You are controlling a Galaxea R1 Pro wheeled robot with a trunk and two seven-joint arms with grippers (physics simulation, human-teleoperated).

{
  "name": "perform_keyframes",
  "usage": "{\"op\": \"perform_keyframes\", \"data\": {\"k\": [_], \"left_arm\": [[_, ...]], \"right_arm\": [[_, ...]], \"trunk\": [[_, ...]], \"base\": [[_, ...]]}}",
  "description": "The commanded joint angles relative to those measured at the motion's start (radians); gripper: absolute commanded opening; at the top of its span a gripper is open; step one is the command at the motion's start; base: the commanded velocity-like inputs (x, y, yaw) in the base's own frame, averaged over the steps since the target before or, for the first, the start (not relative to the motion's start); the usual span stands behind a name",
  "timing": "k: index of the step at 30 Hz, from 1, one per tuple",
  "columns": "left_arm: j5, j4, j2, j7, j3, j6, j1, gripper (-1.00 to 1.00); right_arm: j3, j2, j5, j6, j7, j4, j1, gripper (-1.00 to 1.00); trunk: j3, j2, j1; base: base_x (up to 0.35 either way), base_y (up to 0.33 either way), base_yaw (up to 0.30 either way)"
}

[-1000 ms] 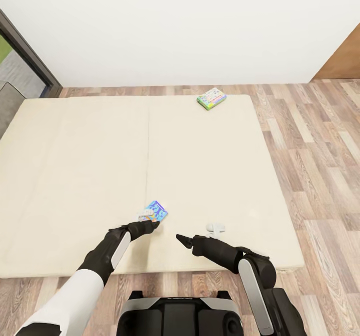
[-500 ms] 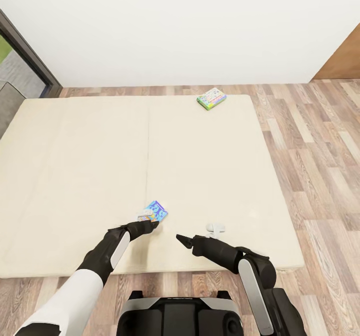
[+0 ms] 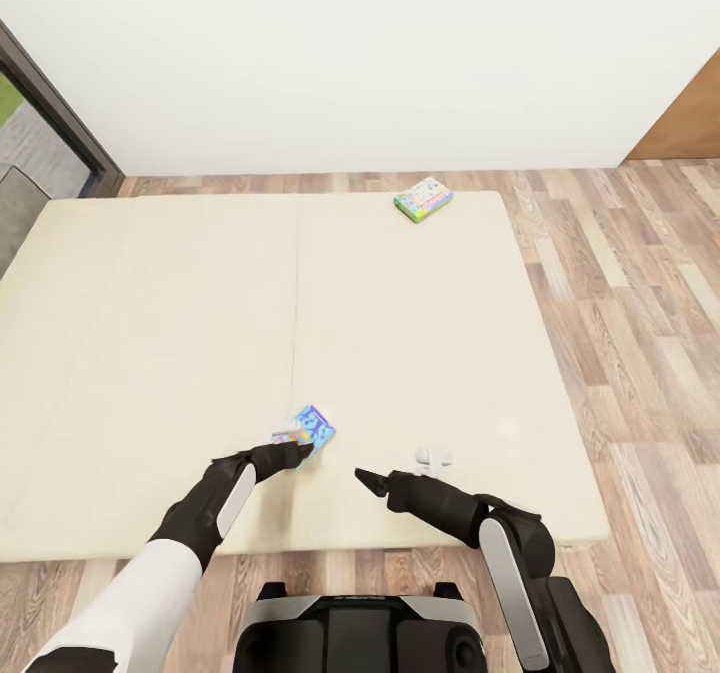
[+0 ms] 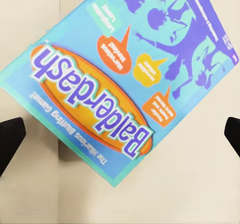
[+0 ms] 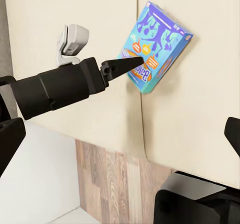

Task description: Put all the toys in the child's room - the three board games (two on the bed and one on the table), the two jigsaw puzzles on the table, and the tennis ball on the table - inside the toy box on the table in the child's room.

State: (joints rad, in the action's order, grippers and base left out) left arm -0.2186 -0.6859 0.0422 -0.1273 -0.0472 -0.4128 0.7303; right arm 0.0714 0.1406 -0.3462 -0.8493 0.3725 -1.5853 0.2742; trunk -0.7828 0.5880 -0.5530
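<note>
Over the last second little has changed: my left gripper (image 3: 297,449) has crept slightly lower against the near edge of the blue-purple board game (image 3: 309,425), and the whole head view has drifted a touch, so part of that shift is the camera, not the box. I read this as the final closing-in for the pickup, with the game not yet grasped. The left arm reaches forward and low over the beige bed (image 3: 150,333), its dark fingertip pointing at the box's near corner; in the left wrist view the Balderdash cover (image 4: 127,79) lies flat straight ahead between my two fingertips, which stand wide apart at either side, so that gripper is open and empty. My right gripper (image 3: 362,479) hovers just beside the left one, angled toward it, well short of the box; its fingertips sit spread at the edges of the right wrist view, open too. The green-edged board game (image 3: 423,198) lies far beyond both hands, at the bed's far edge
</note>
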Motion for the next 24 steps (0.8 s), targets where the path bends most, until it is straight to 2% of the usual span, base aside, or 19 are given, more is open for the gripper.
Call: {"op": "perform_keyframes", "data": {"k": [1,14,24], "left_arm": [[-0.005,-0.001,0.000,0.000,0.000,-0.006,0.000,1.00],[-0.005,-0.014,-0.005,0.000,0.001,-0.017,0.001,1.00],[-0.007,-0.074,-0.055,0.004,0.007,-0.128,0.006,1.00]], "right_arm": [[-0.001,0.001,0.003,-0.005,0.004,-0.001,0.000,1.00],[-0.001,0.001,0.003,-0.005,0.005,0.000,0.000,1.00],[-0.001,0.001,0.003,-0.005,0.005,0.001,0.000,1.00]], "trunk": [[-0.001,0.001,0.000],[-0.001,0.001,0.000],[-0.001,0.001,0.000]], "base": [[0.069,0.000,0.000],[0.014,0.000,0.000],[0.000,0.000,0.000]]}}
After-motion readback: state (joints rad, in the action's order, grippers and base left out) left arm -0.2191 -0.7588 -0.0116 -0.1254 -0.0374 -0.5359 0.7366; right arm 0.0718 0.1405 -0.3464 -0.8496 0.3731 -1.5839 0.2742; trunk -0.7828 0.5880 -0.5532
